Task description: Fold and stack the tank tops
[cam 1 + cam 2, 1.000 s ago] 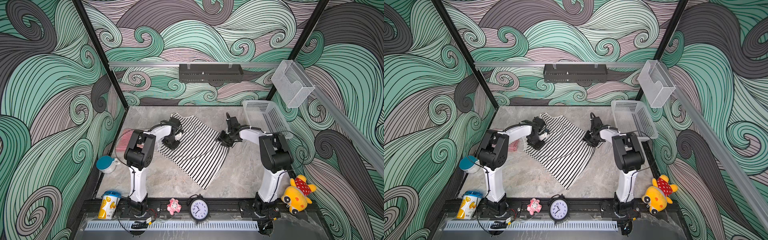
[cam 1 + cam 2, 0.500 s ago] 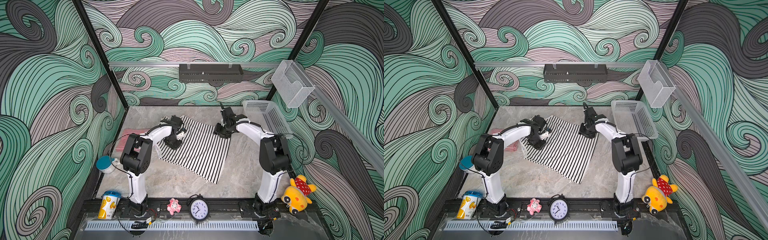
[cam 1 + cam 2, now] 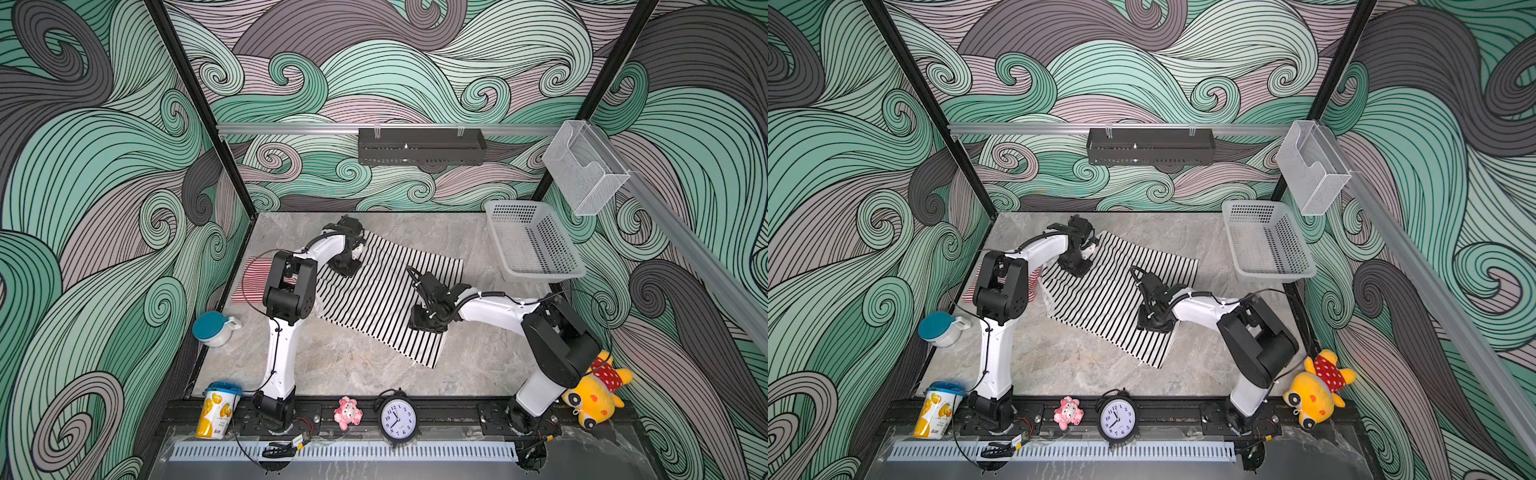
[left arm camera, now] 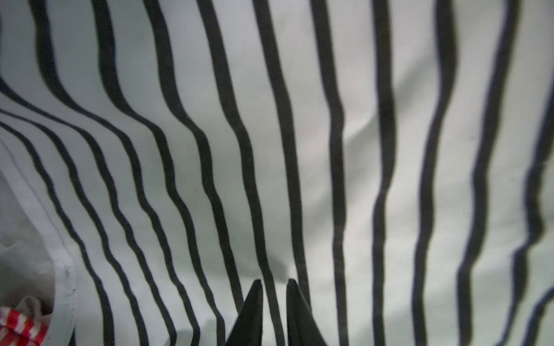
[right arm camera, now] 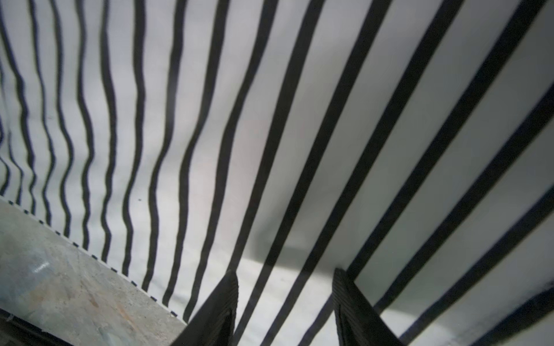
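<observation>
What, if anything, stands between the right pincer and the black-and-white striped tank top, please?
Nothing visible does: the right pincer hangs open directly over the black-and-white tank top, with only its bare striped cloth showing between its jaws.

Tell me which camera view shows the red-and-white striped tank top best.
A top view: about half of the red-and-white tank top shows there, though the left arm hides part. The left wrist view catches only a corner; the right wrist view shows none.

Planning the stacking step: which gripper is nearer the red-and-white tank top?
Left. The left gripper is over the black-and-white top, near the red-and-white top; the right gripper is over its far side.
</observation>
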`<state>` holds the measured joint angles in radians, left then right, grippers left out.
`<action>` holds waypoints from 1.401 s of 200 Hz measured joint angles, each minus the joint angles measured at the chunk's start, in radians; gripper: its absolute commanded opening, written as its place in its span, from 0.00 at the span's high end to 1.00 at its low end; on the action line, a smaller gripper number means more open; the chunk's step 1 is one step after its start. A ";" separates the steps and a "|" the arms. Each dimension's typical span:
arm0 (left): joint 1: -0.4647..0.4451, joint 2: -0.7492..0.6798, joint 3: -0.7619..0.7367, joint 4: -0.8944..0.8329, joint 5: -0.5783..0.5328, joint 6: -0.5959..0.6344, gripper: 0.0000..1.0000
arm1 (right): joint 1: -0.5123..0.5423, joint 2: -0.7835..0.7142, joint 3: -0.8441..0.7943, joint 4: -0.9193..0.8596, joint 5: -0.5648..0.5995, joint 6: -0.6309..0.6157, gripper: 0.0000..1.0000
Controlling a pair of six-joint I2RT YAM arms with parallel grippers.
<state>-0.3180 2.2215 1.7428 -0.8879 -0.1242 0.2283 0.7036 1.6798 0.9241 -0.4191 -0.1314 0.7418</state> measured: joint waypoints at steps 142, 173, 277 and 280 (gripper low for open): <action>-0.088 -0.165 -0.274 0.000 0.138 -0.051 0.81 | -0.442 0.038 0.066 -0.127 -0.034 -0.231 0.46; -0.089 -0.214 -0.338 0.008 0.134 -0.054 0.81 | -0.467 0.053 0.116 -0.158 -0.034 -0.266 0.46; -0.040 -0.450 -0.556 0.060 0.044 -0.011 0.81 | -0.283 -0.249 -0.093 -0.148 -0.053 -0.165 0.45; -0.038 -0.450 -0.562 0.060 0.043 -0.011 0.81 | -0.278 -0.249 -0.100 -0.146 -0.053 -0.161 0.45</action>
<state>-0.3557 1.7718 1.1805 -0.8280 -0.0811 0.2176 0.4252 1.4303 0.8242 -0.5652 -0.1848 0.5804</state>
